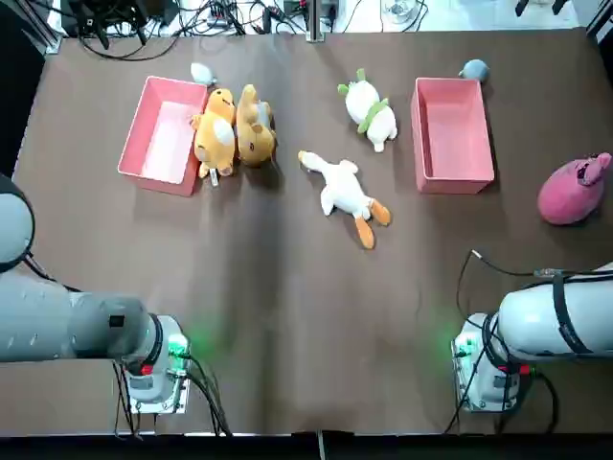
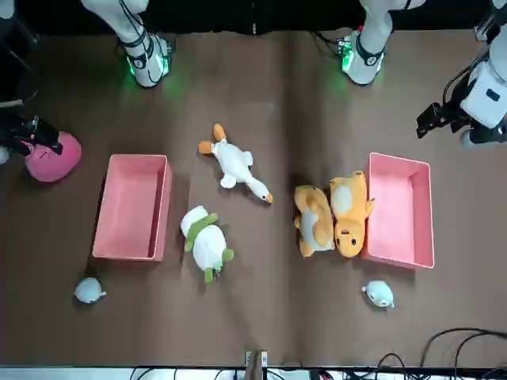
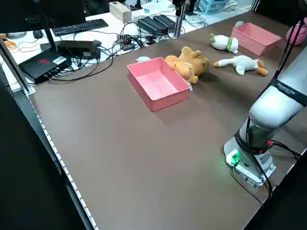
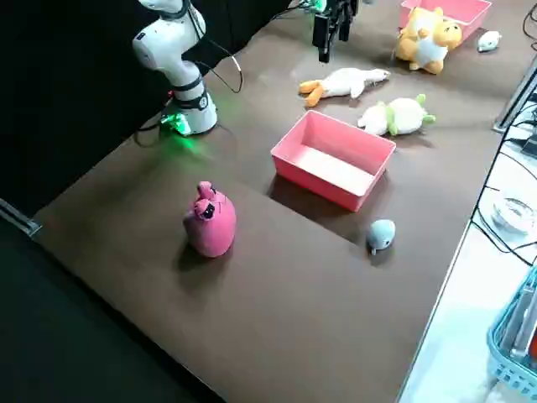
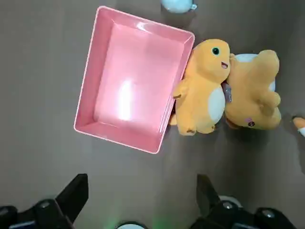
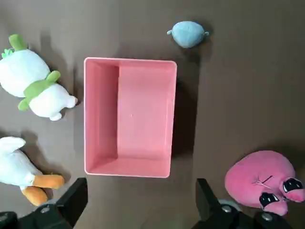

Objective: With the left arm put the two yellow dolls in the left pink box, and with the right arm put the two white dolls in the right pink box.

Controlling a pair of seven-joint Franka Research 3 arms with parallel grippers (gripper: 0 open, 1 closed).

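While both boxes sit empty, no doll is picked up yet.
Left gripper (image 5: 143, 202) and right gripper (image 6: 140, 202) hang wide open; next, grab a yellow doll (image 1: 215, 134), upper left.

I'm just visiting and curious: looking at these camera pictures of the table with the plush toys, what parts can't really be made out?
- Top view: both grippers lie partly outside the picture, cut off by the top edge.
- Left wrist view: the white goose is cut off at the edge; only an orange tip shows.
- Right wrist view: the goose's head and neck are cut off by the edge.
- Left side view: the round pink plush is mostly cut off at the corner.
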